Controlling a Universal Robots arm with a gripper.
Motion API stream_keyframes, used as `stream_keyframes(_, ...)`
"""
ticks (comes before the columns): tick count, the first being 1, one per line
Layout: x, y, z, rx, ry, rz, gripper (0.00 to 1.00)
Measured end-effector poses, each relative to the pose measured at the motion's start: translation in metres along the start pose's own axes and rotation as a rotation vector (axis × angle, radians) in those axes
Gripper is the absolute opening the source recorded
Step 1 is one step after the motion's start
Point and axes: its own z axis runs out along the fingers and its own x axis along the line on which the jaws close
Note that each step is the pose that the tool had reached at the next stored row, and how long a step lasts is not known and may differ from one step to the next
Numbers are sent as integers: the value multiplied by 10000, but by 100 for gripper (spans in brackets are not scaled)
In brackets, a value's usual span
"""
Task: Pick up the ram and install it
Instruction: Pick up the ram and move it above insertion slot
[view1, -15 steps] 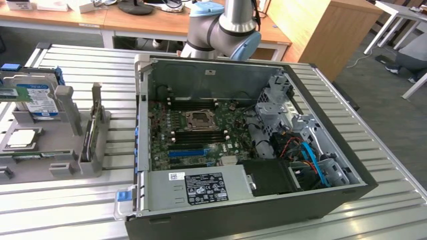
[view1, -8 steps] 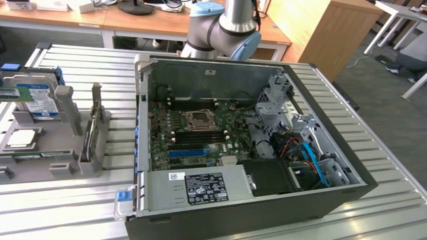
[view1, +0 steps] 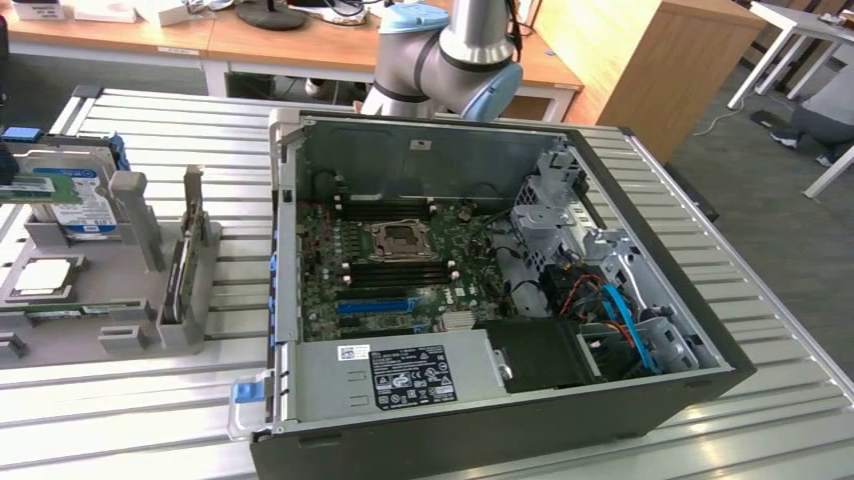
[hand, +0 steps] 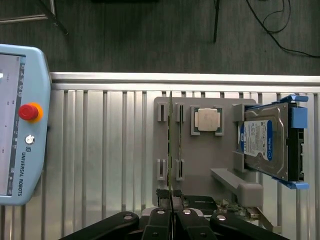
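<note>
Nearest the wrist camera, our gripper (hand: 171, 216) has its jaws pressed together with the ram between them. Beyond it a second ram (hand: 171, 145) stands on edge in the slots of the grey holder (hand: 200, 160), and we judge the pick already made and the install left to do. Beside the second ram lie the processor chip (hand: 207, 120) and the hard drive (hand: 267, 140), whose blue-white label we cannot read. The teach pendant (hand: 20, 150) reads "UNIVERSAL ROBOTS".

In the exterior view the power supply label (view1: 407, 372), at six o'clock inside the open computer case (view1: 601, 425), is too small to read. The holder sits at nine o'clock from the case. The motherboard (view1: 400, 290) slots look unfilled to us. The arm (view1: 441, 50) rises at twelve o'clock.
</note>
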Motion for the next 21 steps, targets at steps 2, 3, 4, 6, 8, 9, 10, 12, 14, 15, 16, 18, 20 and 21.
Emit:
stream_keyframes(2, 0, -34, -1, 0, -1, -1, 11)
stream_keyframes(3, -1, -53, -2, 0, -1, -1, 11)
stream_keyframes(4, -1, -70, -3, 0, -1, -1, 11)
stream_keyframes(6, -1, -105, -4, 1, -1, -1, 11)
stream_keyframes(8, -2, -138, -5, 1, -1, -1, 11)
stream_keyframes(9, -2, -154, -7, 0, 0, -1, 11)
stream_keyframes(10, -3, -168, -7, 0, -1, -1, 11)
stream_keyframes(12, -3, -200, -9, 0, 0, 0, 11)
stream_keyframes(14, -3, -231, -10, 0, -1, -1, 11)
stream_keyframes(15, -4, -247, -10, 1, -1, 0, 11)
stream_keyframes(16, -4, -265, -11, 1, -1, 0, 11)
stream_keyframes(18, -5, -300, -12, 1, -1, 0, 11)
stream_keyframes(20, -5, -333, -14, 0, -1, 0, 11)
stream_keyframes(21, -5, -349, -15, 0, 0, -1, 11)
